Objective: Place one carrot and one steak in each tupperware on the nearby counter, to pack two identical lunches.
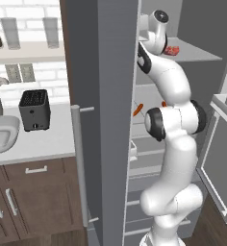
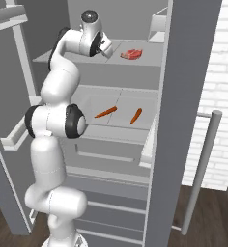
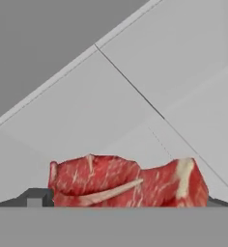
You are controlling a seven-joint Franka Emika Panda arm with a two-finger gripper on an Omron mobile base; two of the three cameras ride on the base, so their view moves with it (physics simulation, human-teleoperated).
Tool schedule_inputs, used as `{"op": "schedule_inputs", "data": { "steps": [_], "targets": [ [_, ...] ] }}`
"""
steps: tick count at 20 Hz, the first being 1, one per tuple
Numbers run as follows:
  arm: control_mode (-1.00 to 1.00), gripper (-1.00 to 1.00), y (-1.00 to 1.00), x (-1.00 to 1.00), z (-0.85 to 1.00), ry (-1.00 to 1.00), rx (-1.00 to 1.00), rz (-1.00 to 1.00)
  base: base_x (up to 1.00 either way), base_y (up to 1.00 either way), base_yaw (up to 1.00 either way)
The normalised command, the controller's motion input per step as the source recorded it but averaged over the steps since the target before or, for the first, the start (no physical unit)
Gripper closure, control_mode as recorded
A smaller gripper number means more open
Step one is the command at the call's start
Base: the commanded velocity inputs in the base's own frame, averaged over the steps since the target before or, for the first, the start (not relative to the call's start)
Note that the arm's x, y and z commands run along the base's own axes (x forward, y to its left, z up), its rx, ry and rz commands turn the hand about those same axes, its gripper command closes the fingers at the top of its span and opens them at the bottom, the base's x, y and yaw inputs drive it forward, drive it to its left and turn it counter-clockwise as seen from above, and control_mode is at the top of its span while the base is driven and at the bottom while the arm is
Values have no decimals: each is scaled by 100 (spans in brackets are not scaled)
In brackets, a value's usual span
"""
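Note:
The steak (image 2: 131, 54) is a red marbled slab on the fridge's upper shelf (image 2: 149, 60). I cannot tell whether it is one piece or two lying together. In the hand view the steak (image 3: 130, 183) sits low and close, with a dark fingertip (image 3: 36, 198) at its left. My gripper (image 2: 107, 51) hovers open just left of the meat, apart from it and holding nothing. Two orange carrots (image 2: 106, 112) (image 2: 136, 115) lie on the shelf below. The counter (image 1: 53, 139) is to the left of the fridge. The tupperware is out of view.
The open fridge door (image 1: 103, 110) stands between the arm and the counter. A black toaster (image 1: 34, 110) and a sink (image 1: 2, 134) are on the counter. The other door (image 2: 9, 120) hangs open at my right. A brick wall (image 2: 217, 96) is on the right.

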Motion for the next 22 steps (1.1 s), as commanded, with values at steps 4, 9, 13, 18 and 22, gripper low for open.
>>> {"op": "schedule_inputs", "data": {
  "steps": [4, 9, 13, 18, 22],
  "targets": [
    [-100, 100, 15, 3, -24, 1, -1, 0, 0, 0, 0],
    [-100, 100, 10, 1, -7, 0, -1, 0, 0, 0, 0],
    [-100, 100, 0, -50, -7, -4, 0, -8, 0, 0, 0],
    [-100, 100, -11, -100, -19, -12, 0, -18, 0, 0, 0],
    [-100, 100, -1, -100, -50, -24, -2, -16, 0, 0, 0]
  ]
}}
